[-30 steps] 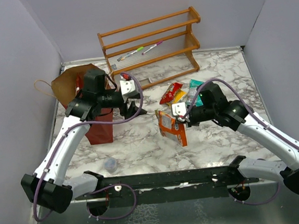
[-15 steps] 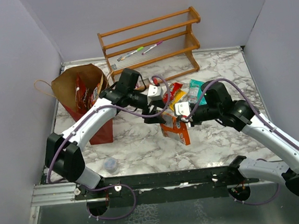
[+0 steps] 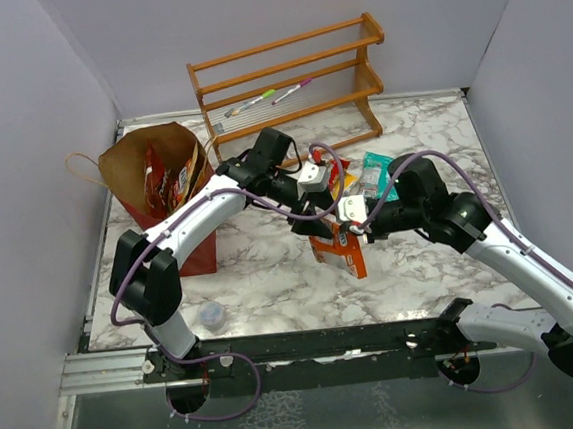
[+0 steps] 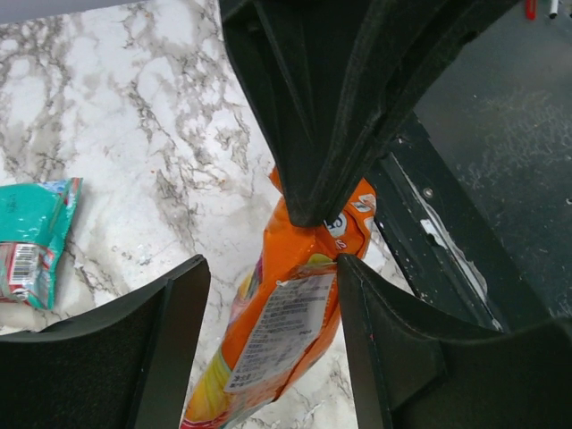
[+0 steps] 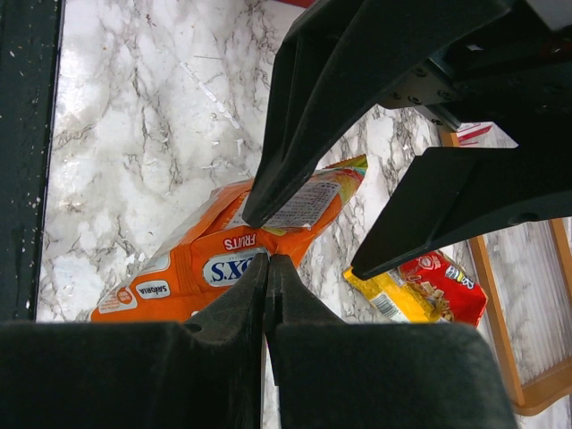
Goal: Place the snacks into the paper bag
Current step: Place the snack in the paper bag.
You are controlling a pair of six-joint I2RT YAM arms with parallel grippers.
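**Top view.** The bag stands upright near the far-left corner of the table, mouth open, with packets showing inside. The rack stands along the far edge and has two pens on a shelf. The cup sits near the near edge, left of centre. The left arm reaches across to mid-table. The left gripper is just beside the right gripper. The orange packet hangs from the right gripper at mid-table, well apart from the bag. Whether its lower end touches the table cannot be determined. A red packet and a teal packet lie between the grippers and the rack.

**Left wrist view.** The left fingers are spread apart, one on each side of the orange packet, and neither touches it. The right gripper's dark fingertips pinch the packet's upper edge. The teal packet lies flat at the left of the view.

**Right wrist view.** The right fingers are pressed together, clamped on the edge of the orange packet. The left gripper's two fingers are splayed beyond that edge, with the packet's far end between them. A yellow packet overlaps the red packet, with the rack base just past them.
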